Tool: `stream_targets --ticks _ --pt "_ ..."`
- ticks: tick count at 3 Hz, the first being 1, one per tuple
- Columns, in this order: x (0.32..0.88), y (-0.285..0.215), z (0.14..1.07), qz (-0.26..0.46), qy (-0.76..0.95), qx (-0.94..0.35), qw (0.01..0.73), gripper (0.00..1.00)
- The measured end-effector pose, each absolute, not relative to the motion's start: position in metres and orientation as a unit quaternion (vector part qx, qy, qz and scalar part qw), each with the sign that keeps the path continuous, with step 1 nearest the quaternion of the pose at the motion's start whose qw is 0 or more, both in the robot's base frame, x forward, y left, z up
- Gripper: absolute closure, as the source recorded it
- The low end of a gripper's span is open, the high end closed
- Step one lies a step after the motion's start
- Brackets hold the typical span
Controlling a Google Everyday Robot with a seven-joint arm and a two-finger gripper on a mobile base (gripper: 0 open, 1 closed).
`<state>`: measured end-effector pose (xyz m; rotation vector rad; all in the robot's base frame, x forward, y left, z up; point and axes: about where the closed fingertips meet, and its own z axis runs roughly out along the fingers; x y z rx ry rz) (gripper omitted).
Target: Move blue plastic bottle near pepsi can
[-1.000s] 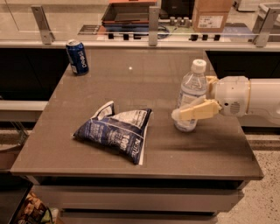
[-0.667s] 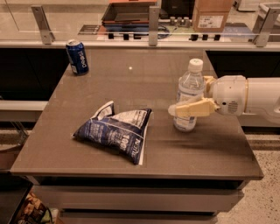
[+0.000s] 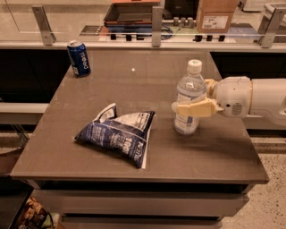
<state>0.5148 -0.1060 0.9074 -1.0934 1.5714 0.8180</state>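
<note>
Bottle (image 3: pixel 189 87) stands upright on the right half of the table (image 3: pixel 89 161), white cap on; it is clear plastic with a pale label, and how full it is I cannot tell. The gripper (image 3: pixel 190 102) comes in from the right and is clamped on the bottle at label height: one tan finger (image 3: pixel 196 108) lies across its front, the other shows just behind its right shoulder. The white arm (image 3: pixel 252 96) runs off the right edge of the view.

The can (image 3: pixel 79 58) stands upright at the far left corner of the table, well apart from the bottle.

The table is a grey-brown slab. Behind it a glass rail (image 3: pixel 154 27) on metal posts runs the full width, with a cardboard box (image 3: pixel 216 13) and a dark tray (image 3: pixel 132 12) beyond it. Speckled floor (image 3: pixel 268 197) shows at lower right.

A crumpled dark blue-and-white bag (image 3: pixel 117 136) lies at the table's near middle, left of the bottle and apart from it, off the straight line between bottle and can.
</note>
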Motion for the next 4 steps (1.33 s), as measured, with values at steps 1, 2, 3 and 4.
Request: stream_targets --ticks 1,2,3,4 --pt "0.514 -0.104 0.908 0.34 0.65 -0.455 0.505 1.0" --pt "0.529 -0.107 0.922 0.328 0.648 -0.453 0.518 1.0" --pt "0.56 -0.116 0.946 0.311 0.637 -0.445 0.548 1.0" --pt "0.593 -0.12 0.968 0.307 0.625 -0.436 0.57 1.0"
